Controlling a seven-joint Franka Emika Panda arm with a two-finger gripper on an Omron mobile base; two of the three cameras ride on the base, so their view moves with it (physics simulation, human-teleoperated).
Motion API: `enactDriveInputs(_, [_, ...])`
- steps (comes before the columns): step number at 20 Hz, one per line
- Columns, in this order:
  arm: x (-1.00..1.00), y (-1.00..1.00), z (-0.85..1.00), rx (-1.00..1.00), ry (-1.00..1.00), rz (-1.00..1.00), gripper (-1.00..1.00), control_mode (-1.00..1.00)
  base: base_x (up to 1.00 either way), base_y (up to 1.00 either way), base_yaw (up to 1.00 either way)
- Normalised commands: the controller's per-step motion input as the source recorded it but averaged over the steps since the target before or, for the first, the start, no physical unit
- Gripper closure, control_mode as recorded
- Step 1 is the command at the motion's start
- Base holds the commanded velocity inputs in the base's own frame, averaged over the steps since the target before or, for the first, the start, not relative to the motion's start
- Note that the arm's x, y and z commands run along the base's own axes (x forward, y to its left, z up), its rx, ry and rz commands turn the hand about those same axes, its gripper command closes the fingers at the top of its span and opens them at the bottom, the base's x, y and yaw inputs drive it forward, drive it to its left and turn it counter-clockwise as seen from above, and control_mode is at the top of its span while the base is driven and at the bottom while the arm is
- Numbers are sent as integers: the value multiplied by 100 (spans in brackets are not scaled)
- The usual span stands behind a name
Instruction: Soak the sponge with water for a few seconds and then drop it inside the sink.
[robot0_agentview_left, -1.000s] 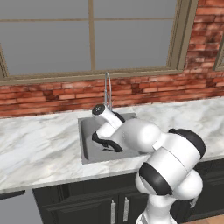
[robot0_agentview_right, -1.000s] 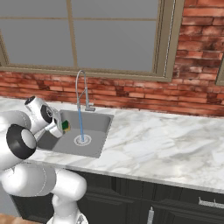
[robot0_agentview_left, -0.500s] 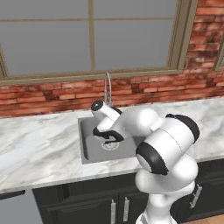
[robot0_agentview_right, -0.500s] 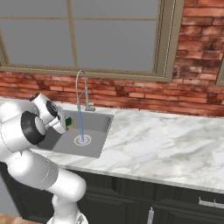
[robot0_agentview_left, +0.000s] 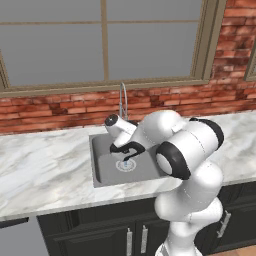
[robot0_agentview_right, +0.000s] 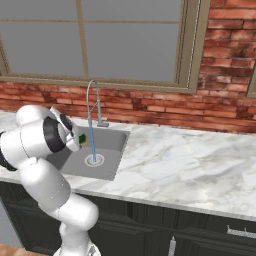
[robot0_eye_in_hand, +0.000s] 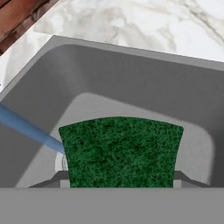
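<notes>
Where water lands — sink, grey

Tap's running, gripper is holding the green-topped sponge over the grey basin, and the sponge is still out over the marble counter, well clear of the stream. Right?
Not quite. The tap is running and the gripper holds the dark green-topped rectangular sponge, but it hangs over the square grey matte sink, not over the white marble counter. The hand view shows the pale-blue water stream passing behind the sponge's edge.
</notes>
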Motion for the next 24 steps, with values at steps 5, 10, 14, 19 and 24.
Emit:
enactDriveInputs(5, [32,0,-28,0,0,-1,100,-100,0,0,0])
enactDriveInputs(10, [21,0,-15,0,0,-2,100,-100,0,0,0])
enactDriveInputs(14, [10,0,-3,0,0,-4,100,-100,0,0,0])
enactDriveInputs(19, [2,0,0,0,0,-6,100,-100,0,0,0])
enactDriveInputs(24, [7,0,-5,-1,0,-7,100,-100,0,0,0])
